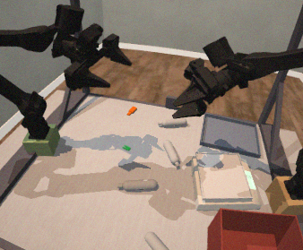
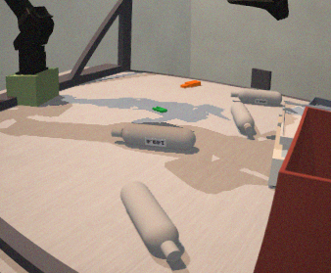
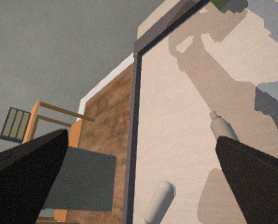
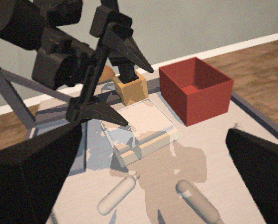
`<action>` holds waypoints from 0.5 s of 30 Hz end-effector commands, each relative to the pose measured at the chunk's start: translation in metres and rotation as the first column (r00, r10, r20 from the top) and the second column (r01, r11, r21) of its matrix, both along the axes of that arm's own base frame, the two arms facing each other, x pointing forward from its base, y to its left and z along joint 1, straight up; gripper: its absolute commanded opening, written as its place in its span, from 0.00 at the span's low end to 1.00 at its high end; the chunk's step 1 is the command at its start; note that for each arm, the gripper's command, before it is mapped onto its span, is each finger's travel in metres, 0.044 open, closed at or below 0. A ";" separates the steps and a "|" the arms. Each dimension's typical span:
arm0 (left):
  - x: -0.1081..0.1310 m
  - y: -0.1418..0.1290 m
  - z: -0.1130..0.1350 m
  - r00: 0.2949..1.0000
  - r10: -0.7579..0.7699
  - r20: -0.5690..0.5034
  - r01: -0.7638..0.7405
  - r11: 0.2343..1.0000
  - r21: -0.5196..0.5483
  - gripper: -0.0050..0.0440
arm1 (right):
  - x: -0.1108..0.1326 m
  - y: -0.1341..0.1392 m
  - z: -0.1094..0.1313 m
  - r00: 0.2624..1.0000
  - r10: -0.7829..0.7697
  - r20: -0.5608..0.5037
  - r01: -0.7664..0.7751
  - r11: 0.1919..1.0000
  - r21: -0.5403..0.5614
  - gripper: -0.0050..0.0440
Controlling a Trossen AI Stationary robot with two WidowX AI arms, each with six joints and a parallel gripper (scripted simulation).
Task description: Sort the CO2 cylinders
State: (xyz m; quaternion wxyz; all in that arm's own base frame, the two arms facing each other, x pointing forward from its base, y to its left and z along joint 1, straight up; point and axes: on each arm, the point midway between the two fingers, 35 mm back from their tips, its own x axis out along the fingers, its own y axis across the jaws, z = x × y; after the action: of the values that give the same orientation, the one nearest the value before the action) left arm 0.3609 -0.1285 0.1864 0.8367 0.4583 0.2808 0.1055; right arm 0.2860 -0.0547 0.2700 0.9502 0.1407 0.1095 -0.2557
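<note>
Across the counter [image 1: 83, 220] [image 2: 57, 177] [image 3: 165, 115] [image 4: 225, 165] lie 4 grey cylinders, all on their sides, outside both the scrap bin [image 1: 258, 213] [image 2: 308, 216] [image 4: 189, 102] and the tray [image 1: 230, 119] [image 2: 326, 101]. The far cylinder [image 1: 174, 124] [image 2: 260, 97] is near the tray. The slanted cylinder [image 1: 171, 153] [image 2: 242, 118] [image 4: 117, 195] lies near the scale [image 1: 227, 180] [image 2: 275, 169] [image 4: 145, 150], apart from it. The shaded cylinder [image 1: 138, 185] [image 2: 157, 137] [image 3: 222, 127] [image 4: 197, 200] has a white label facing the exterior view, its print too blurred to read surely. The near cylinder [image 1: 157, 241] [image 2: 150, 219] [image 3: 160, 201] is cut off by the bottom edge of the top view.

The left tool [image 1: 175, 110] [image 2: 255, 9] [image 3: 144, 140] [image 4: 138, 100] is wide, with nothing held between its 2 fingers, and hangs above the counter. The right tool [image 1: 120, 74] [image 4: 155, 131] is also wide and holds nothing, raised over the far part of the counter.

The red scrap bin stands upright near the scale, on the opposite side from the tray. Well apart from the bin are 2 small things: an orange piece [image 1: 132, 111] [image 2: 191, 84] and a green piece [image 1: 126, 148] [image 2: 160, 110].
</note>
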 end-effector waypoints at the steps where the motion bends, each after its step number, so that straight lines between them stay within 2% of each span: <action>1: 0.001 -0.008 -0.005 0.997 -0.002 -0.072 -0.003 0.997 -0.074 1.00 | 0.001 0.005 0.005 0.998 0.055 0.030 -0.054 0.998 -0.031 1.00; 6: -0.006 -0.018 -0.037 0.971 -0.041 -0.236 -0.004 0.982 -0.188 1.00 | 0.005 0.015 0.015 0.986 0.148 0.076 -0.141 0.986 -0.093 1.00; 9: -0.016 -0.024 -0.064 0.926 -0.077 -0.370 -0.028 0.962 -0.270 1.00 | 0.009 0.023 0.023 0.969 0.222 0.106 -0.206 0.968 -0.141 1.00; 15: -0.021 -0.045 -0.109 0.847 -0.188 -0.497 -0.091 0.870 -0.484 1.00 | 0.021 0.038 0.033 0.921 0.365 0.137 -0.327 0.915 -0.235 1.00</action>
State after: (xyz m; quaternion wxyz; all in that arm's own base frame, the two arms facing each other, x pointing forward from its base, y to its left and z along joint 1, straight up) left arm 0.3361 -0.1599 0.0953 0.8196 0.3163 0.4722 -0.0730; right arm 0.3006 -0.0239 0.2987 0.9900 0.0647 0.0382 -0.1197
